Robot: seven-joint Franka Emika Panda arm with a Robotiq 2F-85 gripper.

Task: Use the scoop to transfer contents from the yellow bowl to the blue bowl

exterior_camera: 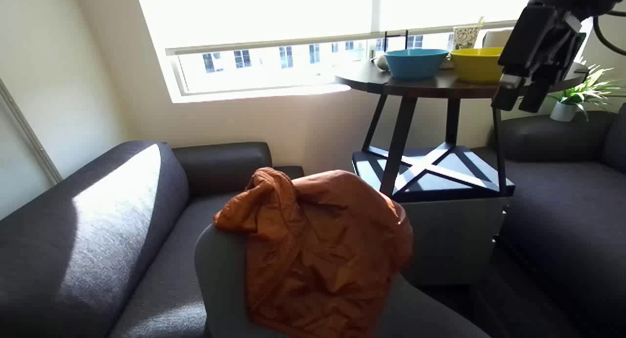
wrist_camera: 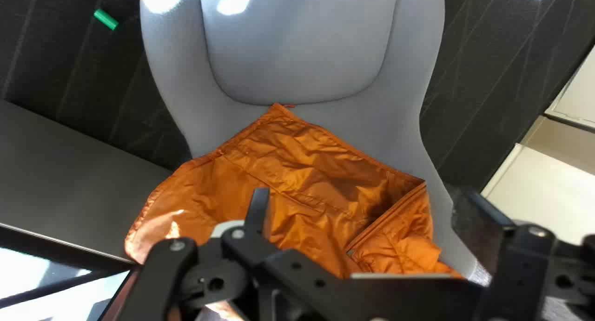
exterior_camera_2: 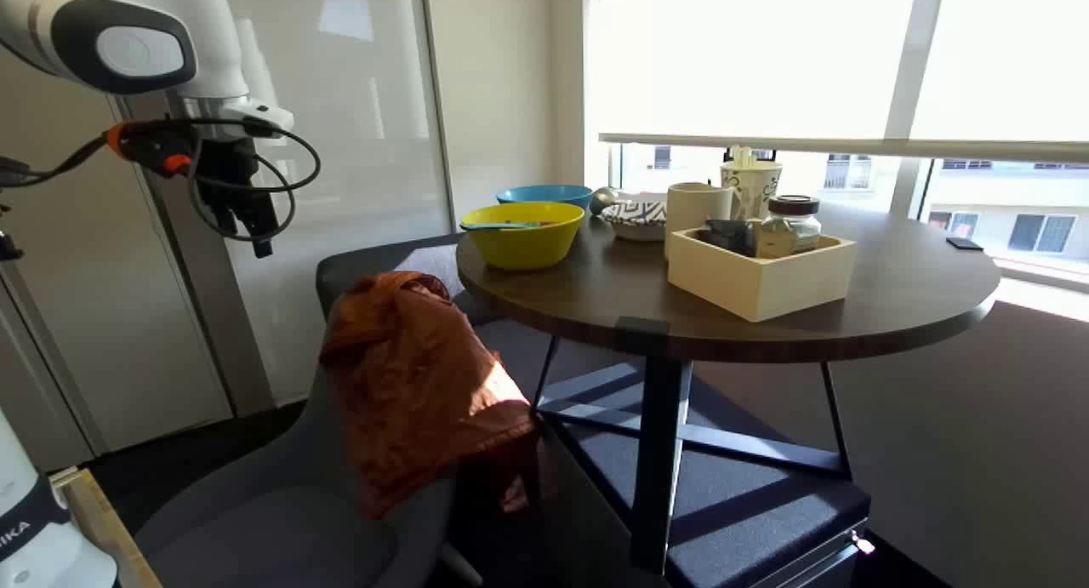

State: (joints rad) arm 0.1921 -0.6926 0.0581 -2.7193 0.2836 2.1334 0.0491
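The yellow bowl (exterior_camera: 472, 66) stands on the round dark table, and it also shows in an exterior view (exterior_camera_2: 521, 246). The teal-blue bowl (exterior_camera: 414, 65) stands beside it; it is partly behind the yellow bowl in an exterior view (exterior_camera_2: 553, 194). A light blue handle, likely the scoop (exterior_camera_2: 502, 225), lies across the yellow bowl's rim; its other end is hidden inside. Most of the contents are hidden; a little red shows. My gripper (exterior_camera: 519, 102) points down, empty, off the table's edge (exterior_camera_2: 244, 235). Its fingers stand wide apart in the wrist view (wrist_camera: 372, 198).
The round table (exterior_camera_2: 612, 290) also bears a cream box (exterior_camera_2: 757, 277) with small items, a mug (exterior_camera_2: 693, 205), a patterned bowl (exterior_camera_2: 638, 218) and a patterned cup (exterior_camera_2: 750, 184). An orange jacket (wrist_camera: 297, 172) hangs over a grey chair (wrist_camera: 297, 47) below my gripper. Sofas stand around.
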